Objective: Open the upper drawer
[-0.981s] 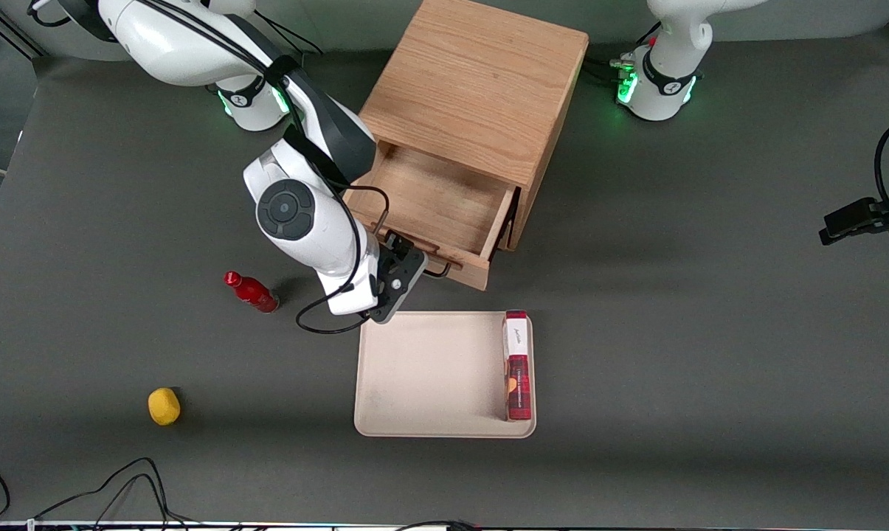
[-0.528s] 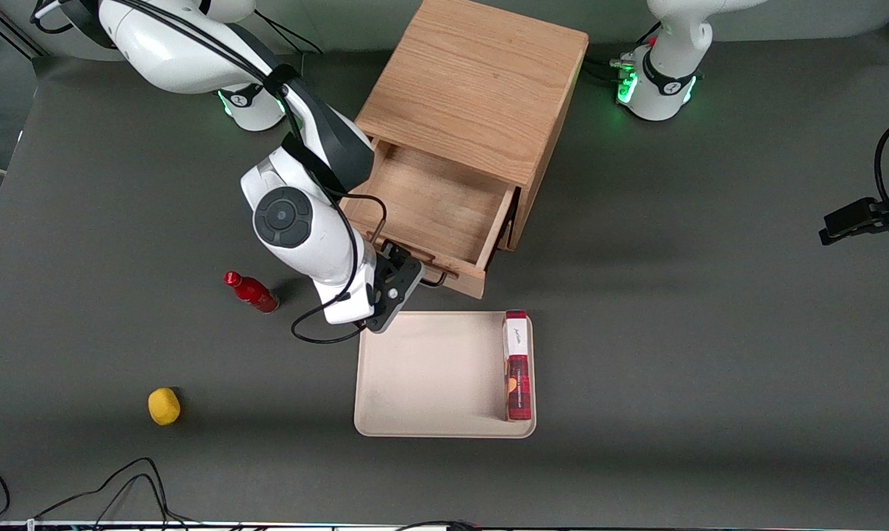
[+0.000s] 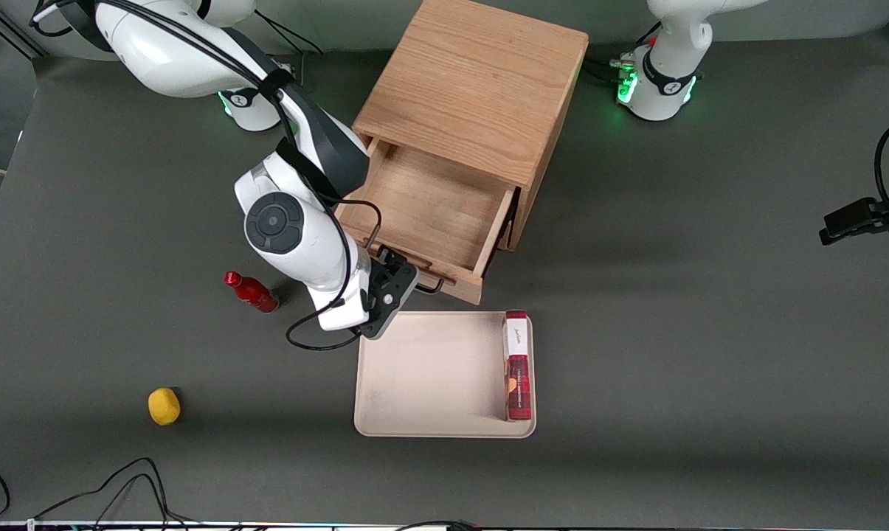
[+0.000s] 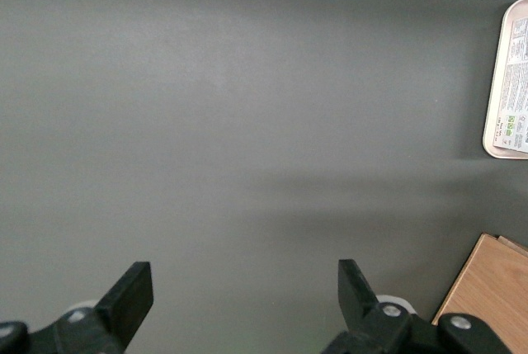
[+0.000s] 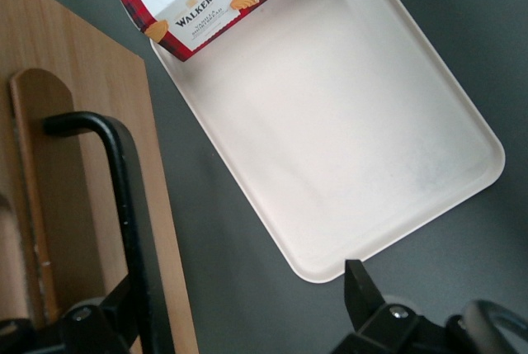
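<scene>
A: What has changed over the last second?

B: The upper drawer (image 3: 429,214) has slid a little farther out of the cabinet (image 3: 481,88), drawn toward the front camera by the gripper (image 3: 403,278). Its plain wood floor lies bare to the camera. The fingers (image 5: 363,292) are spread, one on each side of the black wire handle (image 5: 124,197); in the right wrist view the gap between them is far wider than the bar, so they are released rather than clenched on it.

A: And for the task?

B: The drawer appears almost fully open. Judged from this, the pull is at or near its end.

A: What lies below the fingers?

B: A cream tray (image 3: 429,369) sits on the worktop (image 3: 710,332) well below the fingers, nearer the front camera than the drawer front. A red shortbread box (image 3: 517,365) rests along one edge of it. A red bottle (image 3: 252,292) lies near the arm; a yellow object (image 3: 164,406) lies well apart.

A: Any obstruction?

B: The tray's rim lies well below the drawer front, so further travel would probably pass over it.
</scene>
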{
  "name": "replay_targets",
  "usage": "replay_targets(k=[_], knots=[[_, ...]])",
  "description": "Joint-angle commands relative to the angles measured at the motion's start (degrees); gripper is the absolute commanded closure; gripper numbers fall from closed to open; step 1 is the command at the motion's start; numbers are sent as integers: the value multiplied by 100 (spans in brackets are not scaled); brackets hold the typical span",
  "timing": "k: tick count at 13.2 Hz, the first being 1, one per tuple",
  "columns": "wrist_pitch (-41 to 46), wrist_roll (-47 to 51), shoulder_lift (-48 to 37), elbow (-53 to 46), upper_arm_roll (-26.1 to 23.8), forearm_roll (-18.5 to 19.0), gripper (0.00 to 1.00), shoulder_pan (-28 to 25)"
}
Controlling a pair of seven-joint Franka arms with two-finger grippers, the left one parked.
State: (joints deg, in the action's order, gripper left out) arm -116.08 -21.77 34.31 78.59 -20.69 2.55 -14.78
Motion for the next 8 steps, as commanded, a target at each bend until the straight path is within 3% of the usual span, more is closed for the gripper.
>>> replay_targets(k=[1,8], knots=[[-11,-178,155,-257,-41,149,0,80],[-20,-320,234,-450,-6,149,0,160]])
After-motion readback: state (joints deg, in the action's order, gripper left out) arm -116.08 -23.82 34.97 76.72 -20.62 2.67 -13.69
